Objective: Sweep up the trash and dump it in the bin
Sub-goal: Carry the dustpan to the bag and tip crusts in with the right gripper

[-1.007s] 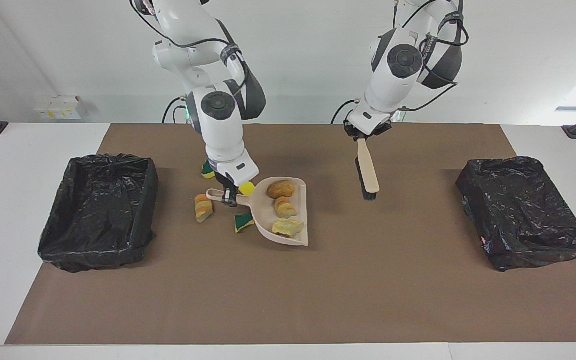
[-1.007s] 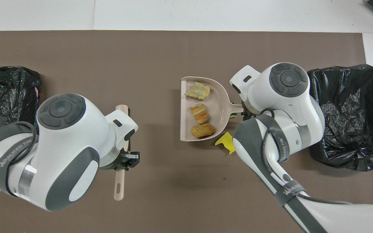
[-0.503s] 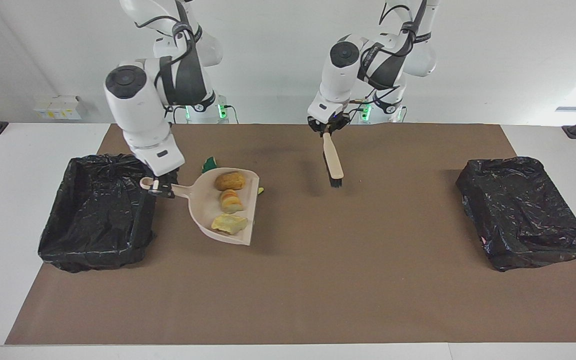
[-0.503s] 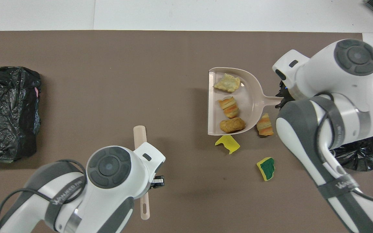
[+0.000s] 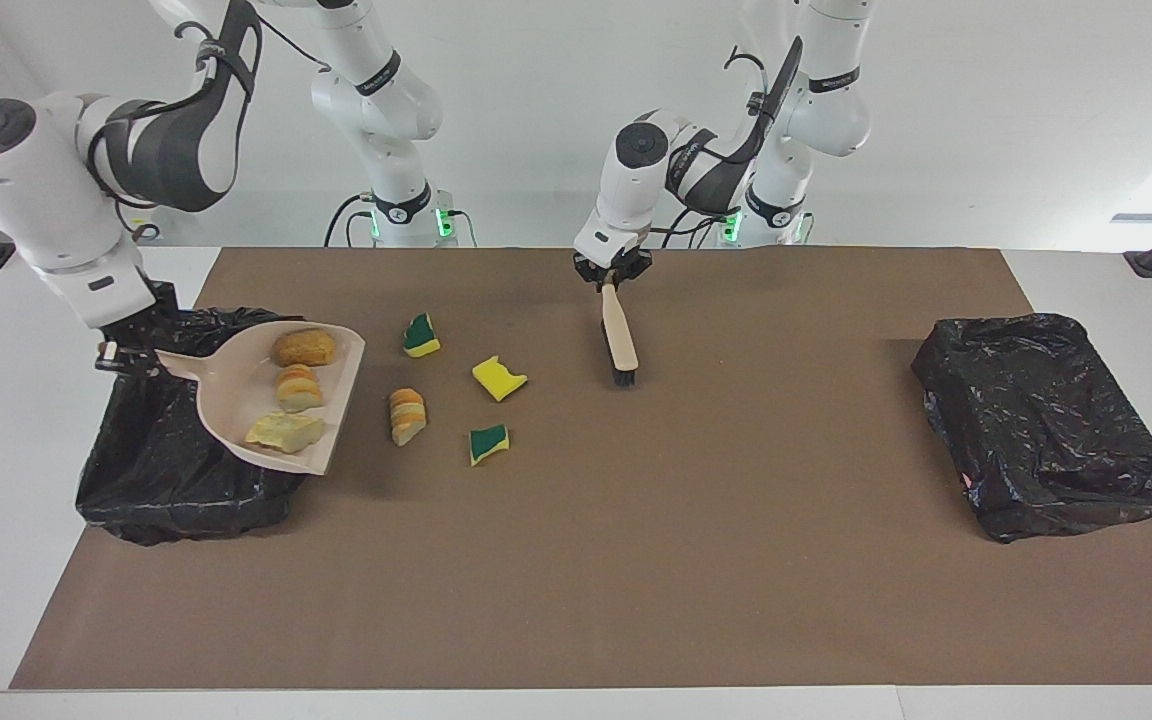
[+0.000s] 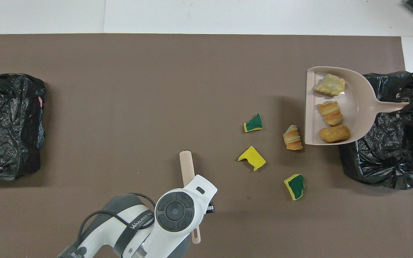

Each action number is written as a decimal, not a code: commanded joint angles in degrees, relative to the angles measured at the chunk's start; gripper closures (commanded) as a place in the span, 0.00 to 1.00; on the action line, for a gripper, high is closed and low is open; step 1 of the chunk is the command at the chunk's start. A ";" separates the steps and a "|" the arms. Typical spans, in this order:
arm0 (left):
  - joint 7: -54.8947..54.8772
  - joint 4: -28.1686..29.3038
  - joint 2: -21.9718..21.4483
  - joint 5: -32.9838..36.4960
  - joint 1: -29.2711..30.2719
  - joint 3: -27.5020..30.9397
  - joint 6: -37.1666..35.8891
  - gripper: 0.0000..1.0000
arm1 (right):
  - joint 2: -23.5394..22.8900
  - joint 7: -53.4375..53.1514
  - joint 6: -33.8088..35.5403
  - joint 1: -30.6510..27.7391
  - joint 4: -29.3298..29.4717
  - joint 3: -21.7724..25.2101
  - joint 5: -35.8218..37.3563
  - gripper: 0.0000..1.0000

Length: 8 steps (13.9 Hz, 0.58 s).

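Carried away from the loose trash, the dustpan [image 5: 271, 400] now hangs over the bin [image 5: 176, 480] in the facing view, right gripper [image 5: 121, 357] clenched on its handle, ready to tip, left gripper [image 5: 613, 272] clamping the brush [image 5: 620, 340]; overhead, four scraps [image 6: 292, 138] remain on the mat beside that bin.

Scraps [image 5: 499, 378] mid-mat; ample room elsewhere

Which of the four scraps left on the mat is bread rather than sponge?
The tan-orange bread lump lying closest to the dustpan; the other three are yellow-and-green sponge pieces.
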State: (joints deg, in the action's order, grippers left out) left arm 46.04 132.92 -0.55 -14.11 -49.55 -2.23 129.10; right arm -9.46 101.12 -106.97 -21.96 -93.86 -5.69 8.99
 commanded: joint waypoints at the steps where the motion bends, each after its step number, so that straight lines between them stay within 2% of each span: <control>1: -3.12 1.73 1.06 -1.10 -1.34 1.00 2.64 1.00 | -0.30 3.29 0.18 -3.52 2.28 -0.81 6.02 1.00; 4: -3.67 1.56 1.69 -1.19 -1.16 1.09 3.00 1.00 | 0.49 -1.51 -1.83 -2.91 1.41 -0.81 18.92 1.00; 5: -3.67 1.38 1.95 -1.10 -0.99 1.09 2.91 0.47 | 0.67 -4.07 -1.84 -2.47 0.79 -0.81 22.36 1.00; 6: -4.02 1.12 2.22 -1.10 -0.90 1.26 2.39 0.00 | 1.19 -5.48 -1.75 -0.99 0.09 -0.90 26.57 1.00; 8: -3.68 0.07 0.82 -1.19 0.24 1.44 1.07 0.00 | 1.99 -9.87 -0.79 1.74 -0.97 -0.99 33.70 1.00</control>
State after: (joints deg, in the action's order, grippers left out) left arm 43.32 133.66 1.01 -14.39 -49.81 -1.51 130.87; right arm -9.42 95.07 -108.02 -21.96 -92.62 -6.30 37.41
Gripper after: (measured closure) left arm 0.436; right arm 0.683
